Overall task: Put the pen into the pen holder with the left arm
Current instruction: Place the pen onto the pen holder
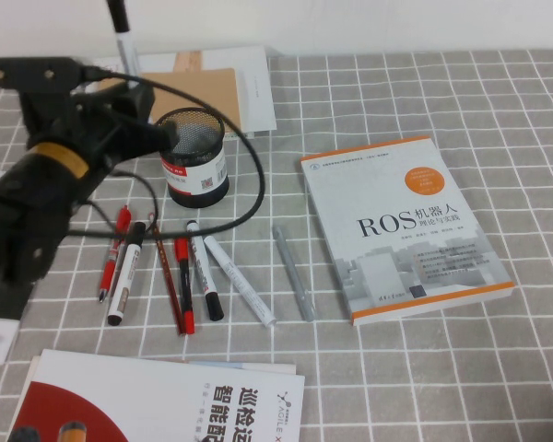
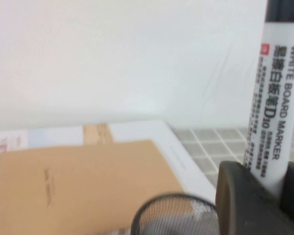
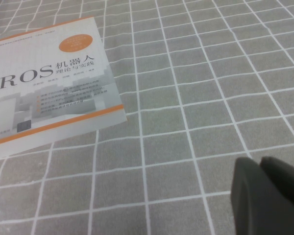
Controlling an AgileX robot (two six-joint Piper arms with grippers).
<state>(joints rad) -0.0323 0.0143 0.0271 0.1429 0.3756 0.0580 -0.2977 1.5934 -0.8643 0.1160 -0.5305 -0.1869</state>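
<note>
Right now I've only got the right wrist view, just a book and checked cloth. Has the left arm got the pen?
Observer: Yes. The left gripper is shut on the pen, gripping the lower barrel, with the pen upright and its black cap on top.
Operator: Is it in the pen holder?
Observer: Not yet. The pen holder stands on the table with the pen raised above and seemingly to its left.
Operator: Anything near my right gripper?
Observer: No. The right gripper hangs over bare cloth by the ROS book. The spare pens all lie in front of the pen holder, on the book's left.
</note>
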